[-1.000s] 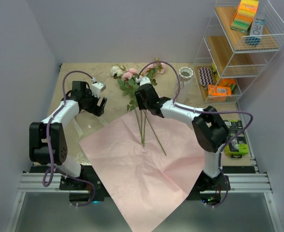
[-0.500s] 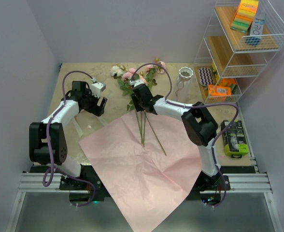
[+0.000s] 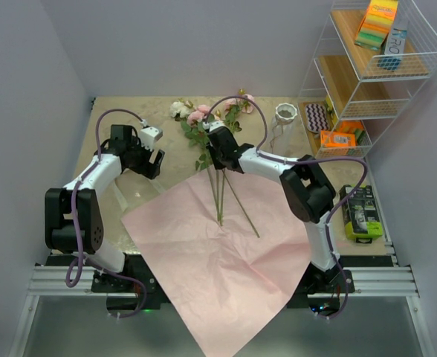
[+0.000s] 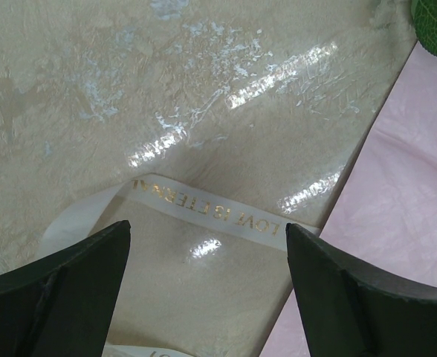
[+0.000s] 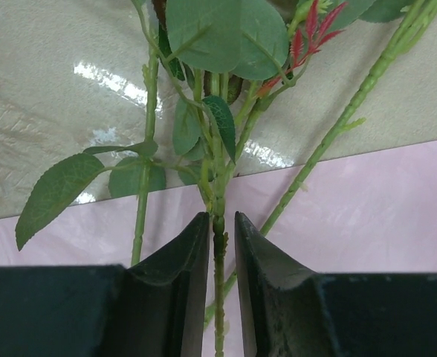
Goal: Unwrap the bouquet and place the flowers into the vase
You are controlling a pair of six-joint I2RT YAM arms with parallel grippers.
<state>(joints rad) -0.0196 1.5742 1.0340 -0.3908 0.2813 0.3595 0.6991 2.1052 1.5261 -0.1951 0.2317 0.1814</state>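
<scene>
Step in hand: unwrapping judged done, with the large pink paper sheet (image 3: 218,275) spread flat; at picking up a first flower.
Flowers: long green-stemmed roses with pink, peach and white blooms (image 3: 201,119), lying loose, blooms on the glossy beige table (image 3: 151,111), stem ends on the paper.
Right gripper (image 5: 222,223): low over the bunch, black fingers nearly together with one thin green stem (image 5: 218,178) in the slit; cannot tell whether the pads press it.
Left gripper (image 4: 207,227): spread wide, holding nothing, above the cream ribbon with gold lettering (image 4: 204,210) at the paper's left edge.
Vase: tall clear glass vase with a wavy rim (image 3: 286,114), upright at the far right, well apart from the stems.
Next move: likely calls for a firm pinch on that single stem, a lift free of neighbouring leaves, a turn upright, then threading into the narrow mouth.
In the way: tangled leaves and crossing stems beside the jaws; white wire shelf rack (image 3: 374,74) just beside the vase, crowding the approach.
</scene>
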